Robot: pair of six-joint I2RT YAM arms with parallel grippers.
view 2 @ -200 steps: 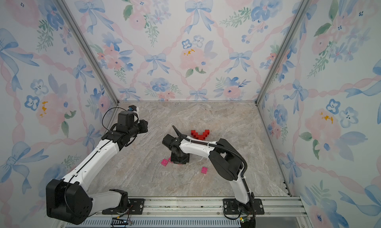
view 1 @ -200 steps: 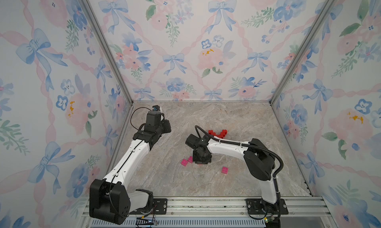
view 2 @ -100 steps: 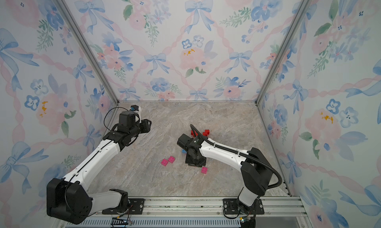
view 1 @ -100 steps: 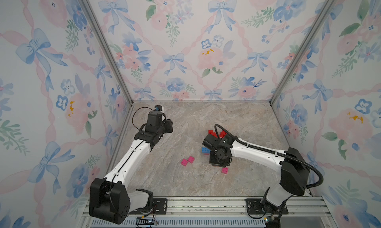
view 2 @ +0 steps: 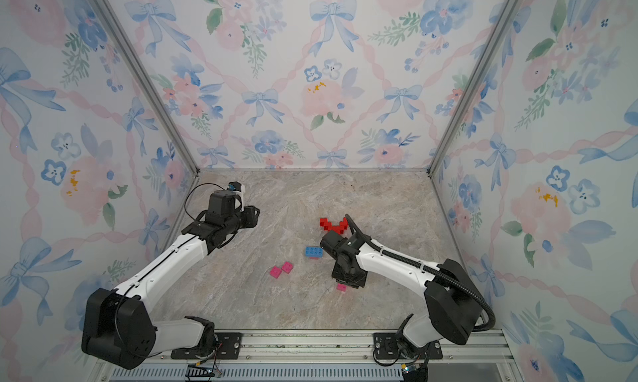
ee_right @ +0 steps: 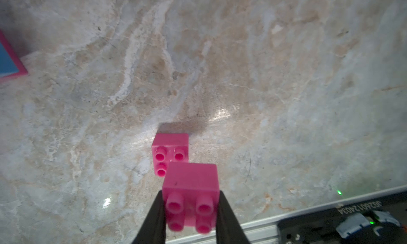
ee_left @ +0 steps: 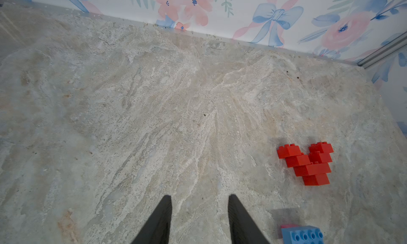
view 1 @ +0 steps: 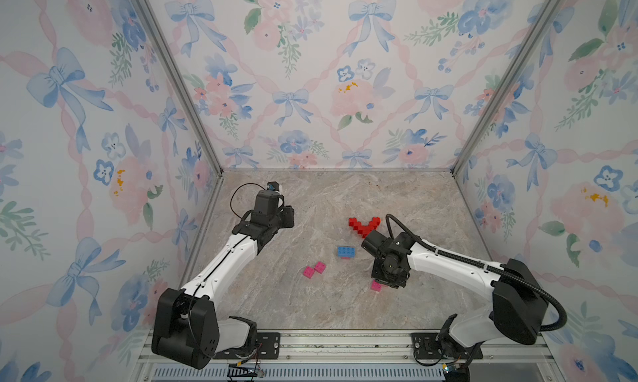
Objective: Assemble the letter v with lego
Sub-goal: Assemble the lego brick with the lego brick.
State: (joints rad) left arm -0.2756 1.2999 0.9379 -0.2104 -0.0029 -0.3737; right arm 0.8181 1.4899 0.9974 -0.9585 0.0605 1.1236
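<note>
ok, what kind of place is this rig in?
Probably a staged robot test cell, not a real room: left arm and right arm bolted to an aluminium rail, floral-print panels boxing in a marble-look tabletop, lego bricks on it.

Two robot arms had glossy white link shells and chunky black joint housings. The left arm (view 1: pixel 224 259) carried a thin black cable (view 1: pixel 232 199), the right arm (view 1: pixel 448 264) a ribbed black hose (view 1: pixel 462 258). The left gripper (ee_left: pixel 199 196) had slim, tapered black fingers (ee_left: pixel 159 218).

Left arm (view 1: pixel 224 259) stretched forward, jaws parted, right arm (view 1: pixel 448 268) bent low, jaws clamped.
</note>
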